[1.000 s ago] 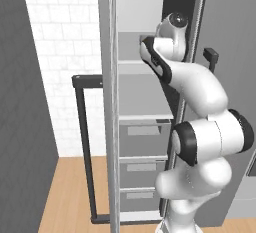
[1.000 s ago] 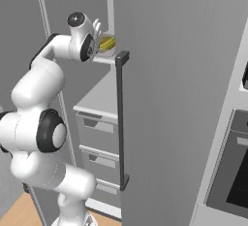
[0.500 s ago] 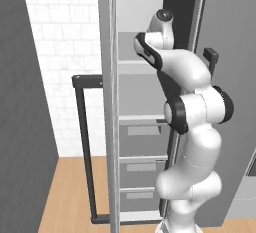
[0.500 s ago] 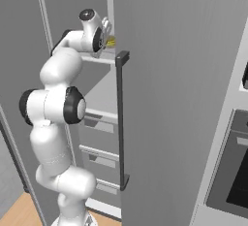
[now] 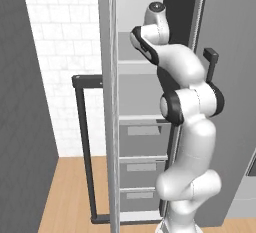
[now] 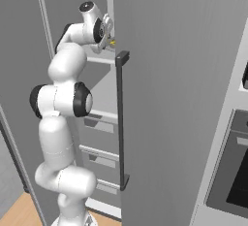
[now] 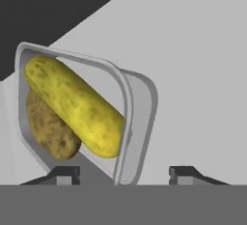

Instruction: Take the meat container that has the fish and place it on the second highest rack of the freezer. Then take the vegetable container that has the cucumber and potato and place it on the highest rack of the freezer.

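Gripper (image 7: 124, 173) jaws apart above vegetable container (image 7: 137, 118) on pale freezer shelf (image 7: 202, 89).

The arm (image 5: 187, 127) is built of glossy white rounded segments with dark grey-black rings at its joints. Its wrist ends in a dark cap. Finger tips (image 7: 65, 173) are small, dark and blocky.

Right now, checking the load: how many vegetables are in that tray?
2: a yellow-green cucumber lies across the tray; a brown potato sits beneath it. More could hide underneath.
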Controlling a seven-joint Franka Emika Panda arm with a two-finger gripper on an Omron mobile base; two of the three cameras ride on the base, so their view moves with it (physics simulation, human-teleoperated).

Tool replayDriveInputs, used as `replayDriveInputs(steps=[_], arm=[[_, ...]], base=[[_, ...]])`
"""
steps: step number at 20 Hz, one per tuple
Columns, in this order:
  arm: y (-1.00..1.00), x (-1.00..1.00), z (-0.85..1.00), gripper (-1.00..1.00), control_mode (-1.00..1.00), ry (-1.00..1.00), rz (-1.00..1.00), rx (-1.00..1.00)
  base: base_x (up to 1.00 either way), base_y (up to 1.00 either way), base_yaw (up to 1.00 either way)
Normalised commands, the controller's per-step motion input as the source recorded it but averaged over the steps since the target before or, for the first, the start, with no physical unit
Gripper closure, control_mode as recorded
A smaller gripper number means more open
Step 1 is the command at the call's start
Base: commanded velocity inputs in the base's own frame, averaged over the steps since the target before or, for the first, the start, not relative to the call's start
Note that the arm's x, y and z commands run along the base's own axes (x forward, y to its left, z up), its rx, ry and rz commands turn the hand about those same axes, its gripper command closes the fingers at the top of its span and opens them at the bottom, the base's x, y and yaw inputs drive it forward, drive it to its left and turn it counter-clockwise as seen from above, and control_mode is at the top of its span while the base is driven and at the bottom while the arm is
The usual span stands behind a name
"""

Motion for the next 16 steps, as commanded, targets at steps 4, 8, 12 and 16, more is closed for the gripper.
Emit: replayDriveInputs(steps=[4,8,12,16], arm=[[-0.09,-0.35,-0.41,-1.0,-1.0,-0.09,0.0,-0.07],[0.08,-0.54,-0.05,-1.0,-1.0,-0.41,0.07,-0.08],[0.18,-0.77,0.01,-1.0,-1.0,-0.44,0.11,-0.13],[0.0,-1.0,0.23,-1.0,-1.0,-0.14,0.08,-0.06]], base=[[0.0,0.0,0.0],[0.0,0.0,0.0],[0.0,0.0,0.0],[0.0,0.0,0.0]])
